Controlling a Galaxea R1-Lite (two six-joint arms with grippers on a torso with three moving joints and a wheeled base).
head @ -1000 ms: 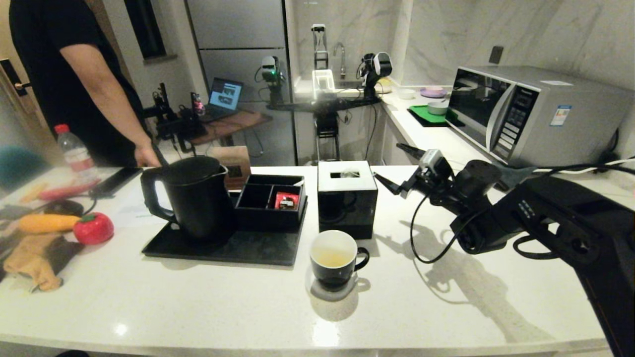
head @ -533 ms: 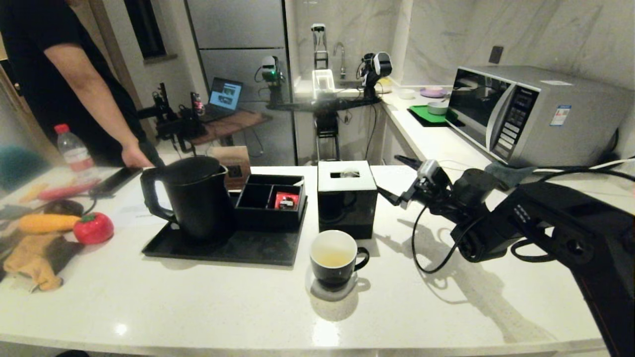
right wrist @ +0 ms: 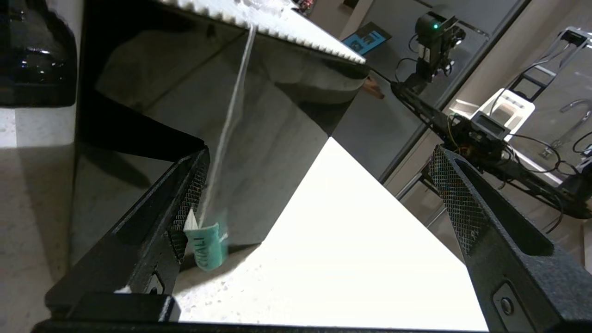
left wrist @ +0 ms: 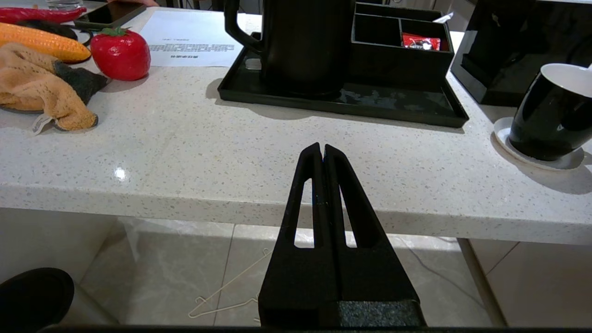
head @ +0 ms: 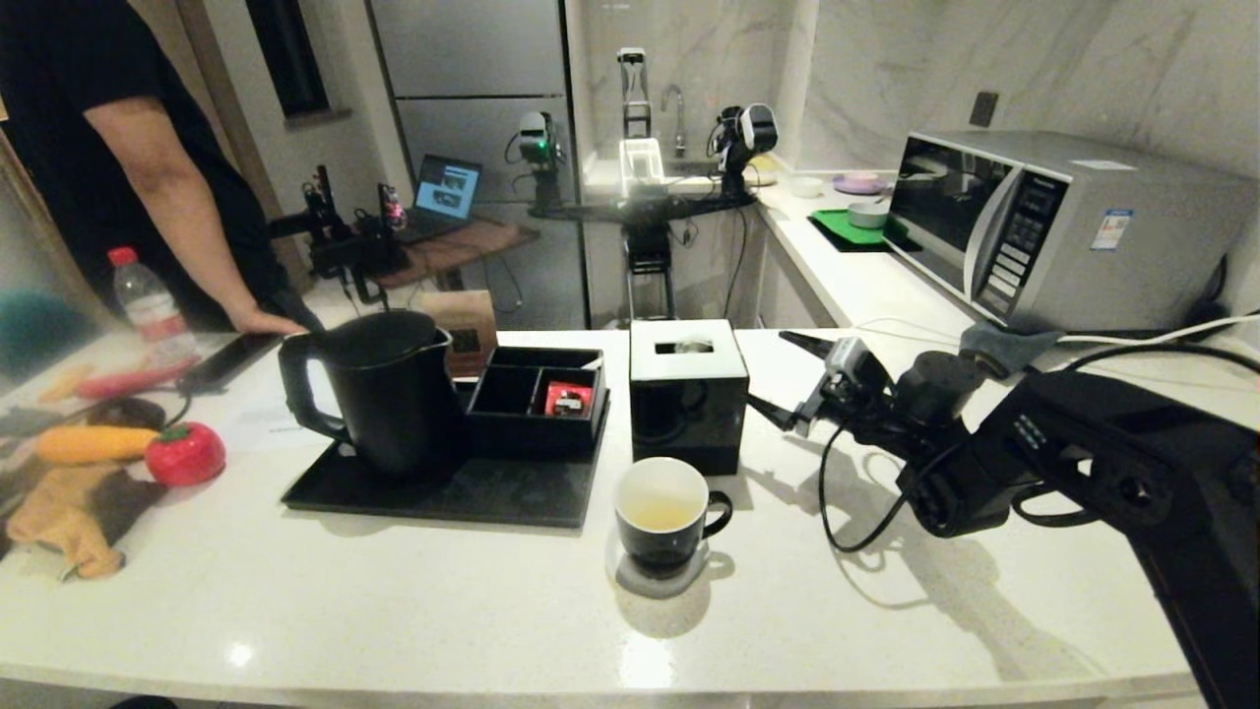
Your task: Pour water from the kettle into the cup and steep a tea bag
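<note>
The black kettle (head: 386,394) stands upright on a black tray (head: 512,497) at centre-left. In front of the black tissue box (head: 687,404), the black cup (head: 664,514) holds pale yellowish liquid. My right gripper (head: 772,371) hovers open just right of that box. In the right wrist view the gripper (right wrist: 320,152) is wide open. The tea bag's string (right wrist: 229,115) hangs down the box's side, with its greenish tag (right wrist: 206,245) against one finger's pad (right wrist: 187,203). The bag itself is hardly seen on the box top. My left gripper (left wrist: 322,149) is shut and empty, before the counter's front edge.
A compartment box with a red packet (head: 568,399) sits on the tray. A microwave (head: 1043,226) stands at the far right. A red toy tomato (head: 185,453), corn, a cloth and a bottle (head: 148,305) lie at the left. A person leans a hand (head: 258,321) there.
My right gripper has sunk lower beside the tissue box, still open. The person's hand has slid a little to the left. Kettle and cup have not moved.
</note>
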